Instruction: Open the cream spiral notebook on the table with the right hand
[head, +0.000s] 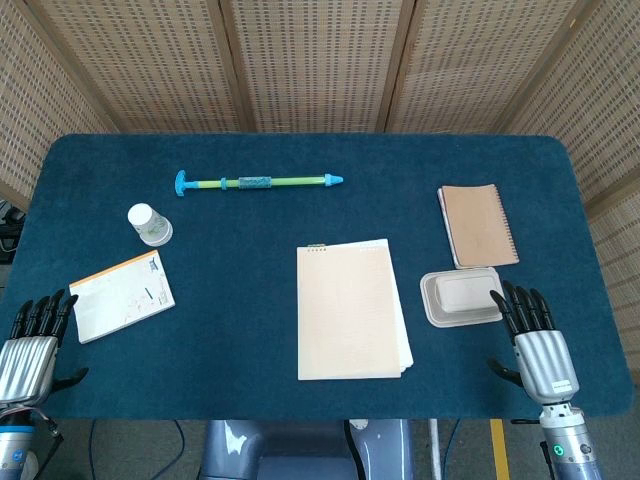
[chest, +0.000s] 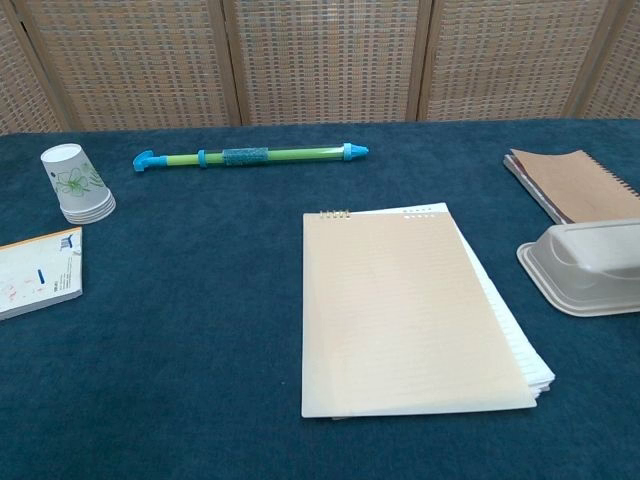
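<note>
Broadly, the scene is filled by a dark blue worktop backed by woven screens. At the middle of it the cream spiral notebook is laid flat and closed, its binding at the far edge and some white pages fanned out along its right and near sides; it is seen up close in the chest view. An orange-edged booklet is set at the left, tilted, and a brown spiral notebook is placed at the far right. Just in front of that brown notebook a white lidded container is found, near the cream notebook's right edge but apart from it. A green and blue tube-shaped toy is stretched across the far side, and a stack of paper cups is stood upside down between it and the booklet. The right hand is held at the near right corner, its fingers extended, slightly apart and empty, with the fingertips just beside the container; contact cannot be judged. The left hand is held at the near left corner, fingers likewise straight, slightly apart and empty, close to the booklet's corner.
</note>
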